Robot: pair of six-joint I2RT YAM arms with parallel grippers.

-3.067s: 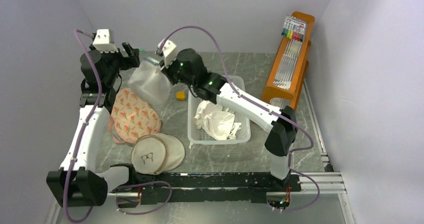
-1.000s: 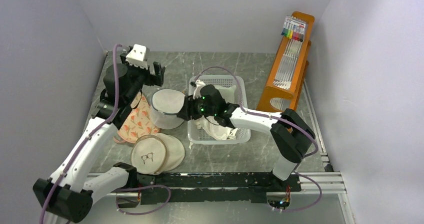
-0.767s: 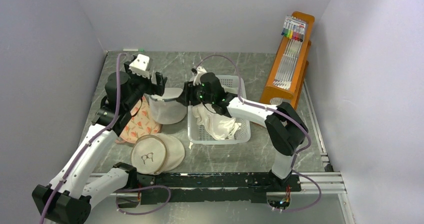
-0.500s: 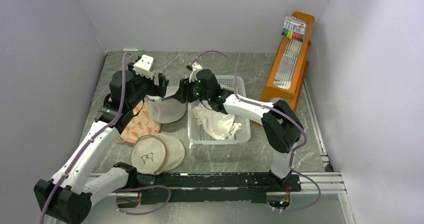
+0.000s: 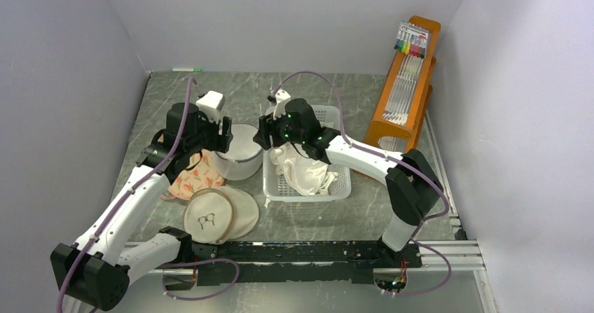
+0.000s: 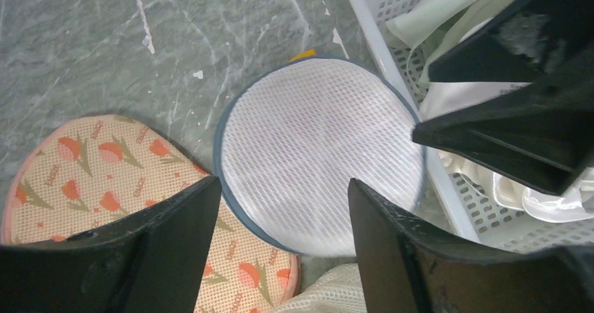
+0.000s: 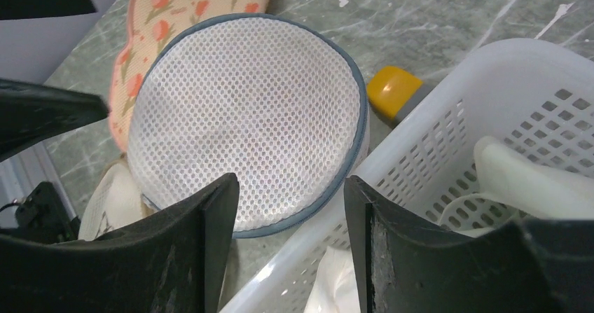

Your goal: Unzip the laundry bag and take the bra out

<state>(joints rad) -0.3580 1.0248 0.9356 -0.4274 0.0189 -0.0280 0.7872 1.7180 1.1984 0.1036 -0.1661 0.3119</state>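
The laundry bag (image 5: 242,160), a white mesh drum with a grey-blue zipper band, stands flat face up on the table against the basket's left wall. My left gripper (image 5: 224,134) hovers open over its left rim, and in the left wrist view the bag (image 6: 319,166) lies below the gap between the fingers (image 6: 178,250). My right gripper (image 5: 261,132) hovers open over the bag's right edge, where it meets the basket. The right wrist view shows the bag (image 7: 245,117) under that gripper (image 7: 287,246), apart from both fingers. No bra shows in any view.
A white plastic basket (image 5: 337,187) of white and pale-green garments sits right of the bag. A floral pad (image 5: 188,176) and a beige round pouch (image 5: 209,218) lie to the left and front. A small yellow object (image 7: 394,90) sits behind the bag. An orange rack (image 5: 406,82) stands back right.
The bag, held up by the right gripper three seconds ago, now rests on the table. Within the last second the left gripper came over it and the right gripper opened at its side.
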